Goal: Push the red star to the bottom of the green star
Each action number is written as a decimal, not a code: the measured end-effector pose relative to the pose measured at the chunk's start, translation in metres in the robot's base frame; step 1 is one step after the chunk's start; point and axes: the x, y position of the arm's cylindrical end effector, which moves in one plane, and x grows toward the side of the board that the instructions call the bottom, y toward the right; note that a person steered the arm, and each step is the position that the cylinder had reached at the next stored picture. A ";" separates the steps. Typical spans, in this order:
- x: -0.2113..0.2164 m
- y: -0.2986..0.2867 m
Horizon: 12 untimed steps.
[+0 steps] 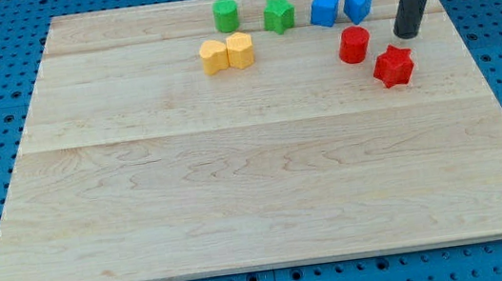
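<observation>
The red star [393, 65] lies at the view's upper right on the wooden board [237, 181]. The green star [279, 14] sits near the view's top, left of and above the red star. My tip [407, 34] stands just above and slightly right of the red star, close to it; I cannot tell whether it touches. The rod rises to the view's top right.
A red cylinder [353, 44] stands just left of the red star. Two blue blocks [325, 8] [358, 3] sit right of the green star. A green cylinder [226, 15] is to its left. Two yellow blocks [214, 57] [240, 51] lie below that.
</observation>
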 end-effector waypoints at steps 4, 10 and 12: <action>0.025 -0.104; 0.020 -0.246; 0.007 -0.254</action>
